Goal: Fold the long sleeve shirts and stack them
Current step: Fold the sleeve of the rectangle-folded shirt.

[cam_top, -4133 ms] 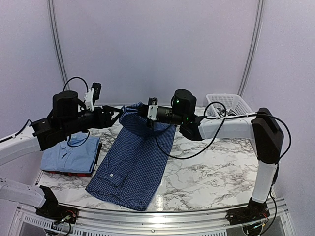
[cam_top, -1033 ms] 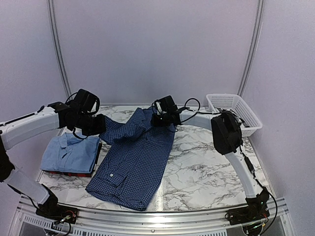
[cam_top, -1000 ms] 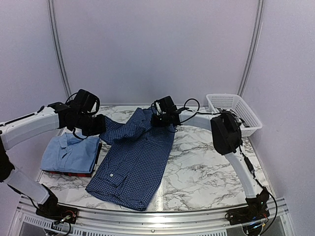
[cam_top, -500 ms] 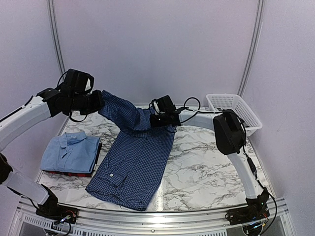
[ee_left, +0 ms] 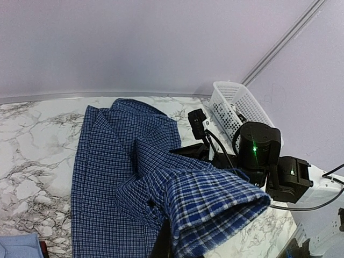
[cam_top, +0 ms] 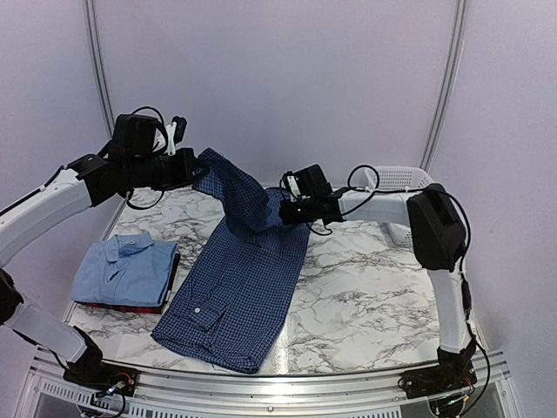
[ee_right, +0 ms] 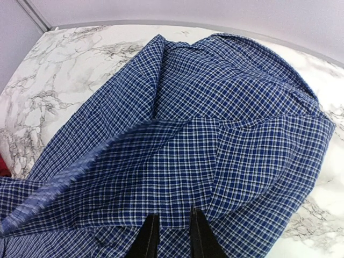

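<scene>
- A folded light blue shirt (cam_top: 122, 272) lay at the left of the worktop (cam_top: 365, 296), collar to the far side. It sat on top of a dark red shirt (cam_top: 130, 307), of which only a thin near edge showed.
- The left tool (cam_top: 193, 171) hung high above the far left of the worktop, its fingers together and clamped on the cuff end of a sleeve (cam_top: 231, 193).
- That sleeve belonged to the navy checked shirt (cam_top: 235, 287). It ran down and to the right from the left tool to the shirt's far end.
- The rest of the navy checked shirt lay flat along the middle of the worktop, collar far and hem at the near edge, just right of the folded pile.
- The right tool (cam_top: 284, 210) was moving low above the shirt's far right shoulder, beside the collar. Its wrist view showed the fingers (ee_right: 152, 231) with a narrow gap over the cloth, and I could not tell whether they pinched it.
- A white lattice basket (cam_top: 396, 177) stood at the far right, partly behind the right arm.
</scene>
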You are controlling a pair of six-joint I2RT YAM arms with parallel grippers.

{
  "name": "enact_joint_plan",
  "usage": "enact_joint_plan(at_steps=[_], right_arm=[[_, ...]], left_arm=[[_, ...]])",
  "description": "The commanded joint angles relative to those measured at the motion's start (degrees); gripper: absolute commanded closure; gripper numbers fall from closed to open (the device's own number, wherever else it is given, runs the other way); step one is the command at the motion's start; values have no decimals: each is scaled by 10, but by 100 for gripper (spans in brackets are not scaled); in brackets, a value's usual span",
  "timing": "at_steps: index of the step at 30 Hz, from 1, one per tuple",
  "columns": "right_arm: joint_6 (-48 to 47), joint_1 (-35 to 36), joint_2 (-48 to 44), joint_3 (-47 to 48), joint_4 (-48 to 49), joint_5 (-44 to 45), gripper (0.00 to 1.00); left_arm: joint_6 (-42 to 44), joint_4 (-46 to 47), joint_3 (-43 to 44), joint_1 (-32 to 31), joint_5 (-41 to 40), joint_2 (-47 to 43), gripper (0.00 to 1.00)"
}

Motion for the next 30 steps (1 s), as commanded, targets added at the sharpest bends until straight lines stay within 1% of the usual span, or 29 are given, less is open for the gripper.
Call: enact_joint_plan(at_steps=[1,5,12,15,21,30], right_arm=[[19,-3,-51,-38,52,-23,83],[41,-2,-59,-76,75,-39,85],[80,-2,-43,-94,90,-83,86],[95,-3,-36,-98,113,-101,86],[128,-5,8,-68,127,-142,87],[169,-12,64,-19,150,-166,87]], left_arm=[[18,50,-4,-2,30,-15,100],[17,53,-3,-2,31,-14,100],[16,54,0,-2,26,-13,100],[16,55,3,-2,31,-12,100],[16,60,6,-3,43,-14,100],[21,75,10,-14,68,-15,100]])
